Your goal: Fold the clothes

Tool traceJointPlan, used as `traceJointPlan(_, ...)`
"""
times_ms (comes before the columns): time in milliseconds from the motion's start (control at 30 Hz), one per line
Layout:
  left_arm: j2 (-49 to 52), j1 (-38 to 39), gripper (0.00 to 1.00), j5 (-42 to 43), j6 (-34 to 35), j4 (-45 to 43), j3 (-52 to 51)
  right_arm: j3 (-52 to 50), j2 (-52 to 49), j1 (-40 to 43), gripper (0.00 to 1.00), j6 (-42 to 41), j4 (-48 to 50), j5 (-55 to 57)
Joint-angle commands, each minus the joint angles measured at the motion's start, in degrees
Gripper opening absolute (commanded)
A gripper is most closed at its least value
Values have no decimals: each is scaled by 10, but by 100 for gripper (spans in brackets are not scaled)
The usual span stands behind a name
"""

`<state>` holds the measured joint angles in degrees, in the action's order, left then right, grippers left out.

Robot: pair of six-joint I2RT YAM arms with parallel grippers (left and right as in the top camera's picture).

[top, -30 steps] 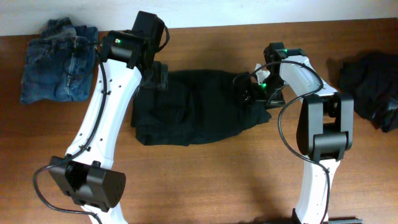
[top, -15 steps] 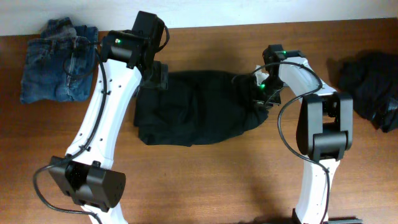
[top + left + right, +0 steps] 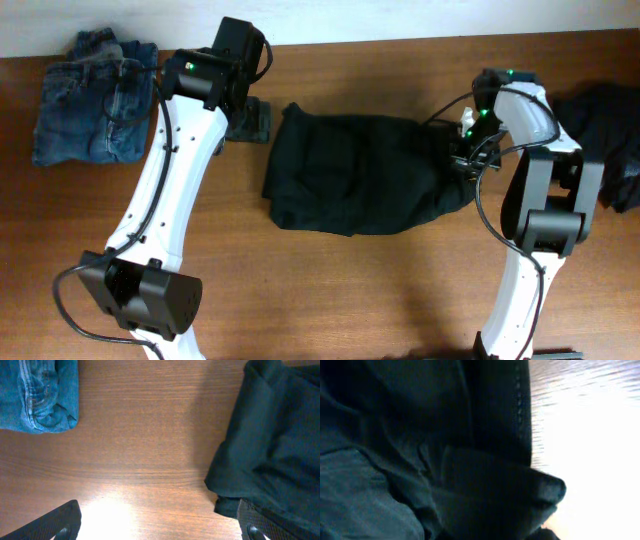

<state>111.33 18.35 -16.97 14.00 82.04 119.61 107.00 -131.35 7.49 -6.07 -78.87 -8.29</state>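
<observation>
Overhead view is showing me the black garment point(image 3: 360, 185) lying in the middle of the wooden tabletop point(image 3: 400, 290). It is spread in a wide, rumpled shape, with its longer side running left to right. The right arm point(image 3: 530, 200) is reaching down to the right end of this garment, and the right jaws are standing closed there, pinching the edge of the cloth.

In the right wrist view I am seeing almost only dark cloth. A stitched hem point(image 3: 520, 410) is running from top to bottom, and a folded corner is bulging at the lower right with bright tabletop behind it. The fingers themselves are not showing in that view.

The left arm point(image 3: 170, 170) is stretching toward the far side of the tabletop, and the left jaws are hanging just beside the garment's upper left corner. They are standing wide open and holding nothing. In the left wrist view the two fingertips point(image 3: 60, 520) are peeking in at the bottom corners, with bare wood between them. The garment's left edge is filling the right part of that picture.

A second black garment point(image 3: 605, 135) is lying in a heap at the right edge of the tabletop, near the right arm. Folded blue jeans point(image 3: 95, 95) are resting at the far left corner.
</observation>
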Motion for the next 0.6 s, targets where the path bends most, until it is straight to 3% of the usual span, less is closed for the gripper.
traceJointPlan(0,13,0,99,-8,8,-1,-5,78,-2,3,4,-23,-42,32)
traceJointPlan(200,28,0,99,-9,18,-6,-9,214,-2,-17,4,-112,-152,105)
traceJointPlan(567,63,-1,99,-9,21,-5,-14,238,-2,-145,4,-129,-132,105)
